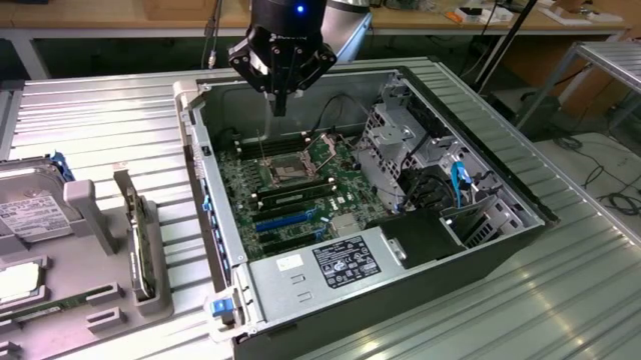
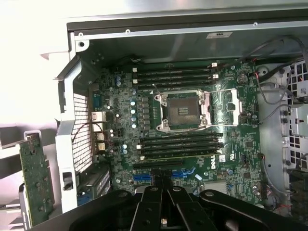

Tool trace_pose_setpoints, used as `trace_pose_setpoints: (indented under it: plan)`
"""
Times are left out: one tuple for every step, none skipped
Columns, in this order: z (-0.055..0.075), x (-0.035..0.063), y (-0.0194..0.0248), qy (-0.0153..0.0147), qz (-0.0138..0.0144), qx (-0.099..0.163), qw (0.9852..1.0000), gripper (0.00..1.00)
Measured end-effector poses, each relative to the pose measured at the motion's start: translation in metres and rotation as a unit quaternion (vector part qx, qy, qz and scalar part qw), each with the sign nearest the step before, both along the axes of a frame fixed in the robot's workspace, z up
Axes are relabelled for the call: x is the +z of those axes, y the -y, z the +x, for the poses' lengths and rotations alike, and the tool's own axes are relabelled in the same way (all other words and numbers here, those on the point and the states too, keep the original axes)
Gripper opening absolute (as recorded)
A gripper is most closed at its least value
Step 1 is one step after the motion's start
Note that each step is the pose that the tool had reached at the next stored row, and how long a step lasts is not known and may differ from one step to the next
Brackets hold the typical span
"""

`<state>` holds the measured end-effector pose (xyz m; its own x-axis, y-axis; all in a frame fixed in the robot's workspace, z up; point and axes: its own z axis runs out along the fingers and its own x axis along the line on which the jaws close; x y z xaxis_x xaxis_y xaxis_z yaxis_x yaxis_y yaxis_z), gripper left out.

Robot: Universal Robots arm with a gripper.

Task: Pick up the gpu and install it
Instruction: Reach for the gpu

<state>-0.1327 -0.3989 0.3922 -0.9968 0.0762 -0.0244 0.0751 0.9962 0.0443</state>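
The gpu (image 1: 138, 244) stands on edge in a grey holder on the table, at the exterior view's left of the open computer case (image 1: 481, 172); it is a thin card with a silver bracket. It appears again in the wrist view as a thin card (image 2: 36, 180) outside the case wall. My gripper (image 1: 279, 105) hangs above the far part of the case, over the motherboard (image 1: 296, 180), well apart from the gpu. Its fingers are shut together with nothing between them. The wrist view has the gripper (image 2: 162, 180) above the motherboard (image 2: 192, 144), near the blue expansion slots (image 2: 184, 176).
A silver hard drive (image 1: 28, 214) and a green memory stick (image 1: 55, 306) lie in the tray at the exterior view's left. Inside the case are the empty processor socket (image 2: 182, 111), drive cages (image 1: 401, 142) and a power supply (image 1: 320, 266). Ribbed metal tabletop surrounds the case.
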Motion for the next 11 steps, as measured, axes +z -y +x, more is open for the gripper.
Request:
trace_pose_setpoints:
  plan:
    - [-0.0008, -0.0002, 0.0, 0.0, 0.0, 0.0, 1.0, 0.11]
    - [-0.0019, -0.0003, 0.0, 0.0, 0.0, 0.0, 1.0, 0.11]
    - [-0.0029, -0.0004, 0.0, 0.0, 0.0, 0.0, 1.0, 0.11]
    - [-0.0036, -0.0005, 0.0, 0.0, 0.0, 0.0, 1.0, 0.11]
    - [-0.0041, -0.0006, 0.0, 0.0, 0.0, 0.0, 1.0, 0.11]
    - [-0.0044, -0.0006, 0.0, 0.0, 0.0, 0.0, 1.0, 0.11]
    - [-0.0052, -0.0007, 0.0, 0.0, 0.0, 0.0, 1.0, 0.11]
    - [-0.0056, -0.0008, 0.0, 0.0, 0.0, 0.0, 1.0, 0.11]
    - [-0.0059, -0.0008, 0.0, 0.0, 0.0, 0.0, 1.0, 0.11]
    - [-0.0063, -0.0008, 0.0, 0.0, 0.0, 0.0, 1.0, 0.11]
    - [-0.0067, -0.0009, 0.0, 0.0, 0.0, 0.0, 1.0, 0.11]
